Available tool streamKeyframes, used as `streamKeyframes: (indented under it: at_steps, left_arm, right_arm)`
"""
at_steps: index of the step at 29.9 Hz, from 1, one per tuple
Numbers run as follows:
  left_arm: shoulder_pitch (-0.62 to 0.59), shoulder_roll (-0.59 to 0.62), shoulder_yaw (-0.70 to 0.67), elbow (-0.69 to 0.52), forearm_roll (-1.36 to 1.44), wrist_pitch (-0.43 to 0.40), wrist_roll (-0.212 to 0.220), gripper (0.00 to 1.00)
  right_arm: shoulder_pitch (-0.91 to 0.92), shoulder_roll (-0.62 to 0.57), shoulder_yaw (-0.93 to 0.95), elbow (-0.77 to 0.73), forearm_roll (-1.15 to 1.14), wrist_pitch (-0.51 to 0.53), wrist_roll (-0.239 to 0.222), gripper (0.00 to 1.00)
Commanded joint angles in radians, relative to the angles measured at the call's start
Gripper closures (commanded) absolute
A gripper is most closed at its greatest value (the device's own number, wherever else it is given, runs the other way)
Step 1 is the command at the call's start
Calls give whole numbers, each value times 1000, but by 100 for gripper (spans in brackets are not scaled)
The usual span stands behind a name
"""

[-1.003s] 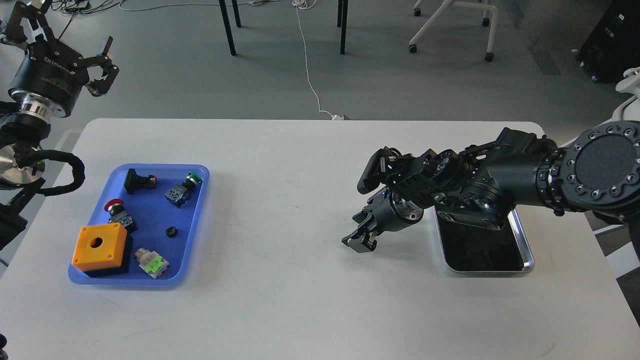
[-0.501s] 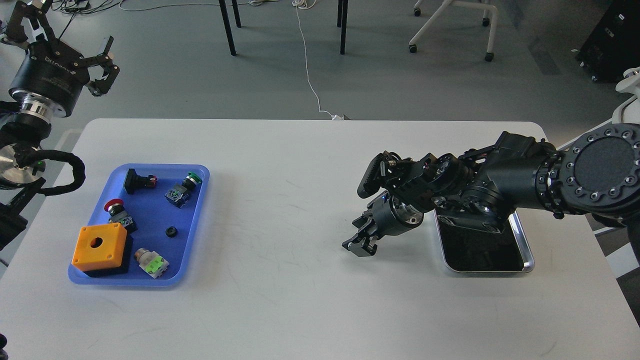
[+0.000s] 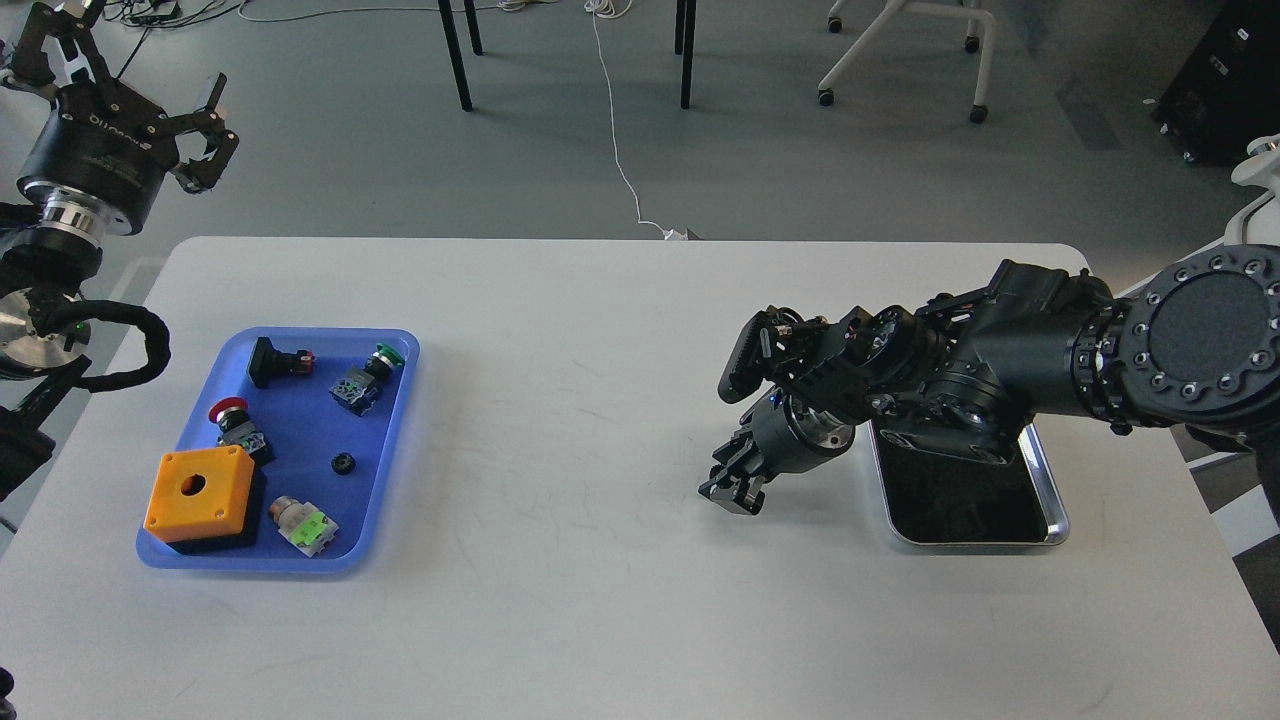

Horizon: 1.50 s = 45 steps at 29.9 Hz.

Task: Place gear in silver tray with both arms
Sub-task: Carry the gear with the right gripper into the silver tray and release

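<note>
The gear (image 3: 342, 462) is a small black ring lying in the blue plastic tray (image 3: 395, 440) at the left of the table. The silver tray (image 3: 1050, 500) sits at the right, its far part covered by my right arm. My right gripper (image 3: 735, 485) hangs low over the bare table just left of the silver tray. Its fingers are dark and bunched, so I cannot tell them apart, and I see nothing in them. My left gripper (image 3: 140, 70) is raised beyond the table's far left corner, open and empty, far from the gear.
The blue tray also holds an orange box (image 3: 198, 487) with a round hole, a red push button (image 3: 232, 415), a green push button (image 3: 372, 372), a black switch (image 3: 275, 360) and a green-and-white part (image 3: 305, 525). Chair and table legs stand on the floor beyond.
My right gripper has drawn a little to the right, toward the silver tray, and turned at the wrist. The left arm and the gear have not moved.
</note>
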Motion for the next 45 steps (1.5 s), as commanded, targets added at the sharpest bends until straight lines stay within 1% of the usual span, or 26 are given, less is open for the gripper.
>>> streamKeyframes:
  at_steps: [1, 6, 11, 19, 24, 37, 38, 45]
  left_arm:
    - [0, 1, 0, 0, 0, 0, -1, 2]
    - [0, 0, 0, 0, 0, 0, 1, 2]
    - [0, 0, 0, 0, 0, 0, -1, 2]
    - [0, 0, 0, 0, 0, 0, -1, 2]
    - [0, 0, 0, 0, 0, 1, -1, 2]
    - [0, 3, 0, 0, 0, 3, -1, 2]
    - [0, 3, 0, 0, 0, 3, -1, 2]
    - [-3, -2, -2, 0, -2, 12, 1, 2]
  right_arm:
    - [-1, 0, 1, -1, -1, 1, 0, 61]
    - [0, 0, 1, -3, -1, 1, 0, 67]
    - [0, 0, 0, -1, -2, 4, 0, 77]
    - [8, 0, 0, -1, -2, 4, 0, 84]
    - [41, 0, 3, -4, 4, 3, 0, 85]
    - [218, 0, 10, 25, 12, 1, 0, 84]
    - [221, -8, 10, 29, 12, 1, 0, 84]
    - [201, -237, 0, 46, 3, 1, 0, 84]
